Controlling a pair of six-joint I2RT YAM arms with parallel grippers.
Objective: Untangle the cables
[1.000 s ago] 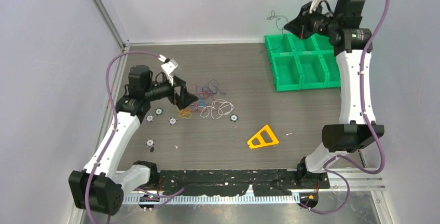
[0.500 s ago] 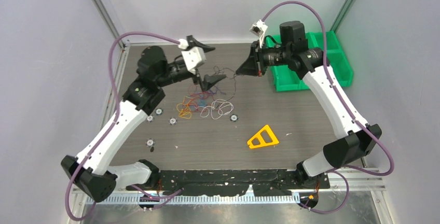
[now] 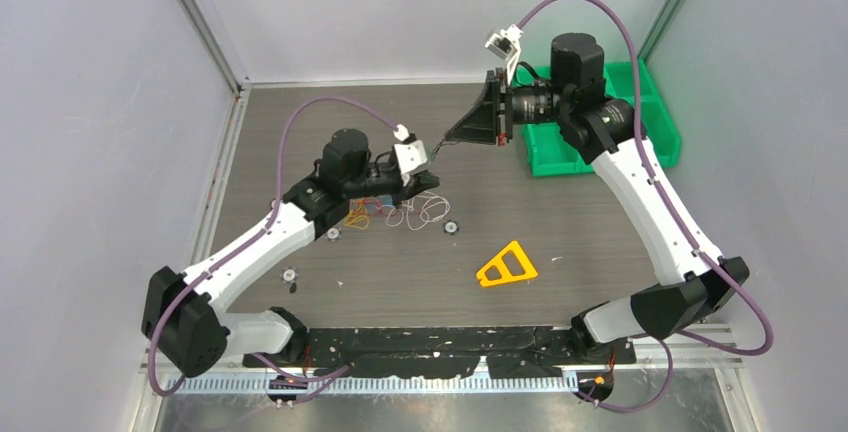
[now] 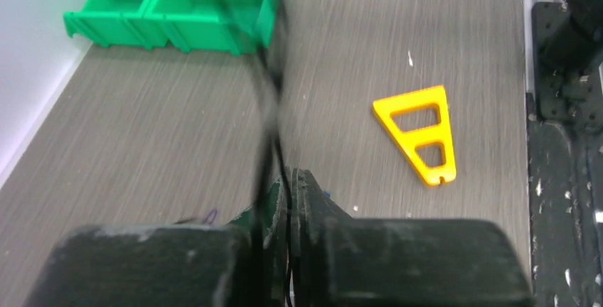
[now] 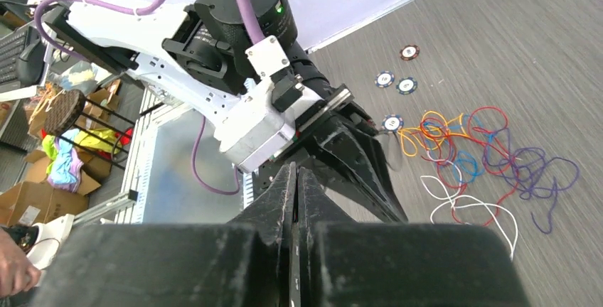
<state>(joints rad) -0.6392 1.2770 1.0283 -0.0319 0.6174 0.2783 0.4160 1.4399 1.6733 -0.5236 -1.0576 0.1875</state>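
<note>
I work in a lab test cell: plain panels (image 3: 90,102) on metal posts (image 3: 198,22) wall my table (image 3: 580,222); a stool (image 5: 64,108) and cardboard boxes (image 5: 21,197) stand outside.

2 arms (image 3: 250,250) (image 3: 655,207), 1 yellow triangle (image 3: 506,265), at least 4 chips (image 5: 392,122), 1 cable tangle (image 5: 483,158)

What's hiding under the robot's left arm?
Part of the tangled pile of thin coloured cables pokes out on the grey table; the white left arm covers the rest.
</note>
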